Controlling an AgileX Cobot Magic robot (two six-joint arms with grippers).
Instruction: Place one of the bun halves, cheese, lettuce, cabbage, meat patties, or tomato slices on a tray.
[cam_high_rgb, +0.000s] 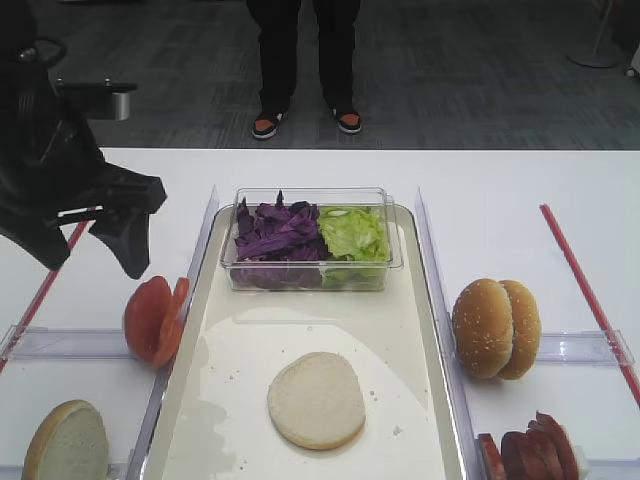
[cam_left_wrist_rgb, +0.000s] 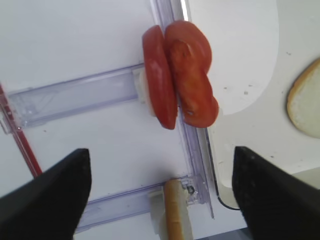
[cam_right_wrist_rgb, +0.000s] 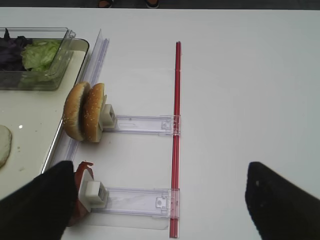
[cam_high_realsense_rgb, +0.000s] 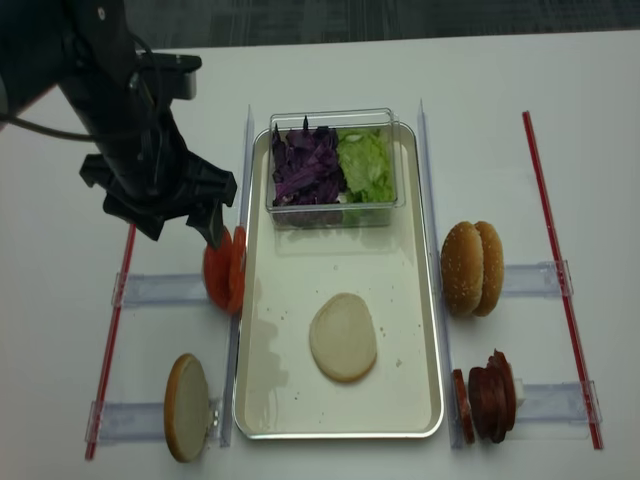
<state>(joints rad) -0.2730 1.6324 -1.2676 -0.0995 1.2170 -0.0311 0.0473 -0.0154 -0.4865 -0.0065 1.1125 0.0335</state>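
Standing upright in a clear holder just outside the left rim of the long cream-floored tray, thin orange-red tomato slices, edges up for pinching; above them, black left hand spread wide, grasping nothing.

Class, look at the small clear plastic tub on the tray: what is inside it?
Inside the small clear plastic tub: shredded dark-purple cabbage left, crinkly light-green lettuce right. The heaps cover the tub's floor, so anything beneath is hidden.
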